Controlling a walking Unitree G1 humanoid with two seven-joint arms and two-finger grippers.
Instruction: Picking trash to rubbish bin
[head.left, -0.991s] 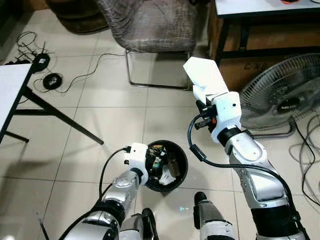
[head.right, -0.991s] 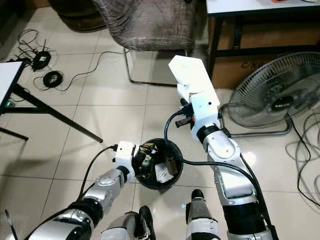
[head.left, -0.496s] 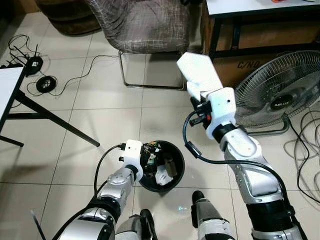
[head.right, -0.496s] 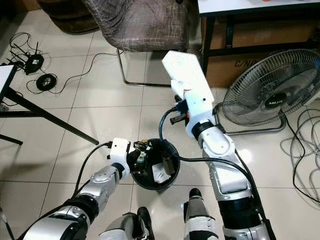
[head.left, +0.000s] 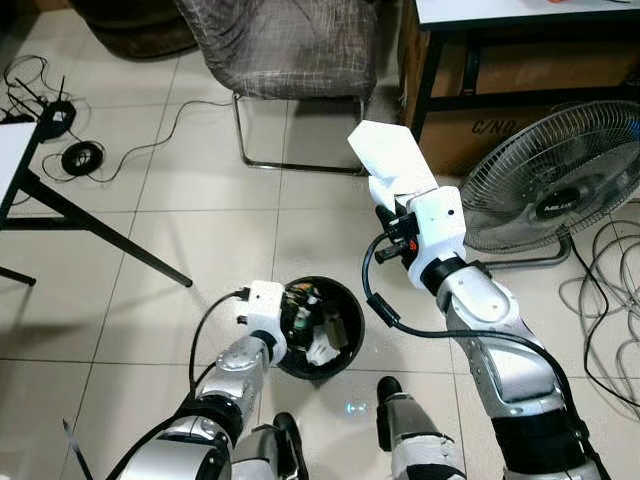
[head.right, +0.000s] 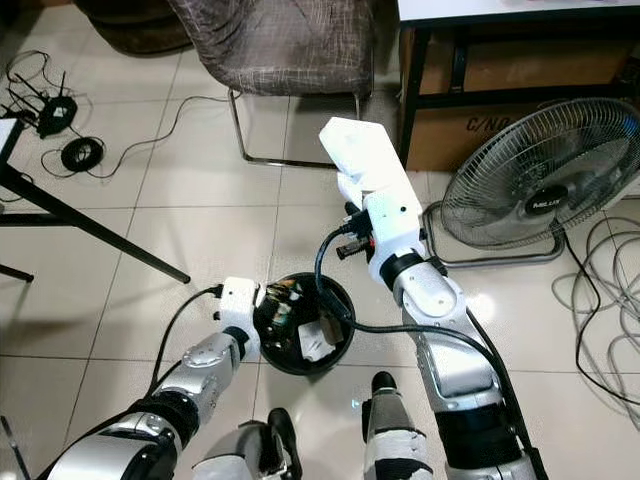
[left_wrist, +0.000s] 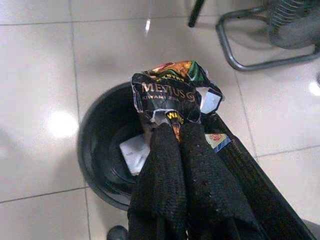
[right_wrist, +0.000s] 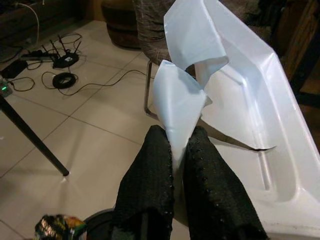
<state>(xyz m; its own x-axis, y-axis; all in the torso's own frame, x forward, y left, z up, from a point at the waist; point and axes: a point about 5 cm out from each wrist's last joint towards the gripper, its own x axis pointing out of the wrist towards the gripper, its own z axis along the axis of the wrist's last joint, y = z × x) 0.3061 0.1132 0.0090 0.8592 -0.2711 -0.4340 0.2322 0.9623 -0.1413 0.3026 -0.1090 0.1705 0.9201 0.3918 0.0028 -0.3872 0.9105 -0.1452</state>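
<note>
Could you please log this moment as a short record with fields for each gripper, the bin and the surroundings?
left gripper: shut on crumpled snack wrapper, over the bin
right gripper: shut on white plastic tray, raised above the floor
rubbish bin: black, round, on tiled floor, already holds trash
surroundings: floor fan, chair

The chair (head.left: 285, 45) and fan (head.left: 560, 190) run past the picture's edges. The bin (left_wrist: 102, 150) is partly hidden behind the left fingers (left_wrist: 170, 180); scraps inside are too small to identify.
</note>
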